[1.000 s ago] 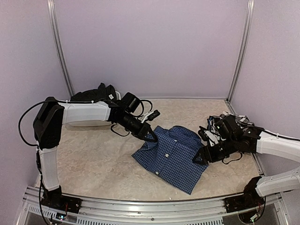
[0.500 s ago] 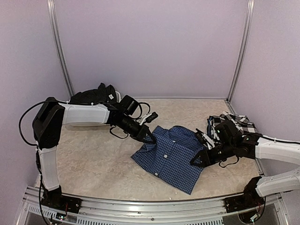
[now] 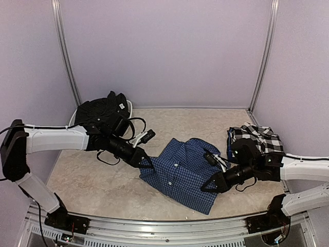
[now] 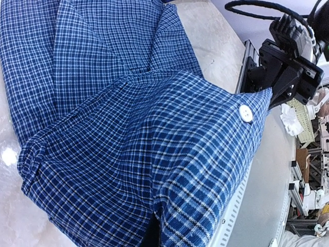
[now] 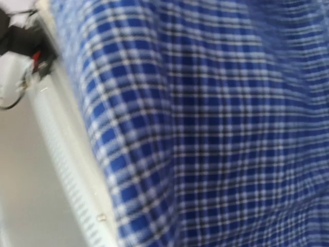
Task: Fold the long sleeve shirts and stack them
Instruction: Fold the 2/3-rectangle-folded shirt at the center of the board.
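Noting right end effector (image 3: 208, 186) newly pinching shut on blue shirt (image 3: 180, 172) right edge, left end effector (image 3: 143, 160) gripping opposite edge, dragging it toward near-left corner of desk (image 3: 97, 182), readying the fold.

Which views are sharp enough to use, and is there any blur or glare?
Right wrist: soft and smeared throughout; the blue fine-check cloth shirt fills the frame, likely too close to focus. Left wrist: crisp weave and white button, with one small glare spot on the pale marbled table. Top external: even, soft light, faint shadows, no glare.
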Robot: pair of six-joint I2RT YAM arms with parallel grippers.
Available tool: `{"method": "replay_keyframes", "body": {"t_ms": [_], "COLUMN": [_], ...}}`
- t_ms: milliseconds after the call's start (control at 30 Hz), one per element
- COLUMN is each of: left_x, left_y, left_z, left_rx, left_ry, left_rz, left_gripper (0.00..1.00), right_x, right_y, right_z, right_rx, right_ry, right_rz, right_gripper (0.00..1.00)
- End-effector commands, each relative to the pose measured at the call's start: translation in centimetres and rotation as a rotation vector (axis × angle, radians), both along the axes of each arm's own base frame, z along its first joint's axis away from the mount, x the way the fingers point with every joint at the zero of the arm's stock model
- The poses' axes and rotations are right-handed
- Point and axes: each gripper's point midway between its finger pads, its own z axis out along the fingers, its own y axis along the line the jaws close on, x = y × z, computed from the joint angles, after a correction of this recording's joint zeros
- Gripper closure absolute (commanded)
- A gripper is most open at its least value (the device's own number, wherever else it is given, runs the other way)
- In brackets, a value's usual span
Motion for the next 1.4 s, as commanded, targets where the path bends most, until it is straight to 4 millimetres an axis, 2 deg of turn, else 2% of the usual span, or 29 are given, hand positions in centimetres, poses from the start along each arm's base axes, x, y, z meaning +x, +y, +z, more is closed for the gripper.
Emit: {"method": "replay_keyframes", "body": {"t_ms": [0, 33, 233, 400, 500, 567, 700, 767, 933, 1033, 1167, 1267, 1300, 1367], "left_x": [-2.8, -3.5, -6.4, -8.4, -8.7, -8.1, -6.1, -4.7, -0.2, 2.9, 6.4, 9.1, 10.0, 11.5], "left_y": [1.4, 1.9, 4.9, 6.3, 6.6, 6.5, 5.4, 4.4, 2.3, 0.7, -1.6, -2.3, -2.4, -2.7], "left_z": [1.2, 1.9, 3.4, 5.2, 6.6, 7.5, 7.9, 7.5, 7.7, 6.9, 3.8, 1.9, 0.5, -0.5], "left_rx": [0.007, -0.002, 0.016, -0.014, -0.051, -0.069, -0.088, -0.093, -0.128, -0.122, -0.115, -0.085, -0.062, -0.058], "left_ry": [-0.01, -0.014, 0.014, 0.024, 0.012, -0.001, -0.003, 0.011, 0.023, 0.045, 0.105, 0.106, 0.123, 0.126], "left_rz": [0.021, 0.024, 0.055, 0.072, 0.082, 0.094, 0.088, 0.079, 0.09, 0.088, 0.075, 0.089, 0.102, 0.11], "left_gripper": [1.0, 1.0, 1.0, 1.0, 1.0, 1.0, 1.0, 1.0, 0.97, 0.97, 0.96, 0.93, 0.92, 0.86], "right_x": [-2.8, -3.4, -6.7, -8.9, -8.7, -7.6, -4.7, -2.9, 1.7, 4.0, 6.9, 9.0, 9.7, 11.0], "right_y": [1.6, 1.9, 3.9, 5.6, 5.8, 5.3, 4.1, 3.1, 0.9, 0.0, -1.2, -2.3, -2.6, -3.2], "right_z": [2.3, 2.6, 3.1, 3.8, 5.1, 5.1, 5.1, 4.7, 4.6, 4.2, 2.6, 1.5, 1.4, 1.1], "right_rx": [0.101, 0.11, 0.147, 0.17, 0.204, 0.166, 0.12, 0.11, 0.113, 0.101, 0.073, 0.052, 0.056, 0.049], "right_ry": [0.04, 0.048, 0.106, 0.143, 0.127, 0.107, 0.094, 0.104, 0.097, 0.095, 0.113, 0.105, 0.094, 0.078], "right_rz": [0.08, 0.092, 0.167, 0.221, 0.208, 0.163, 0.069, 0.019, -0.056, -0.082, -0.12, -0.156, -0.166, -0.193], "right_gripper": [1.0, 1.0, 1.0, 1.0, 1.0, 1.0, 1.0, 1.0, 1.0, 1.0, 0.95, 0.92, 0.91, 0.89]}}
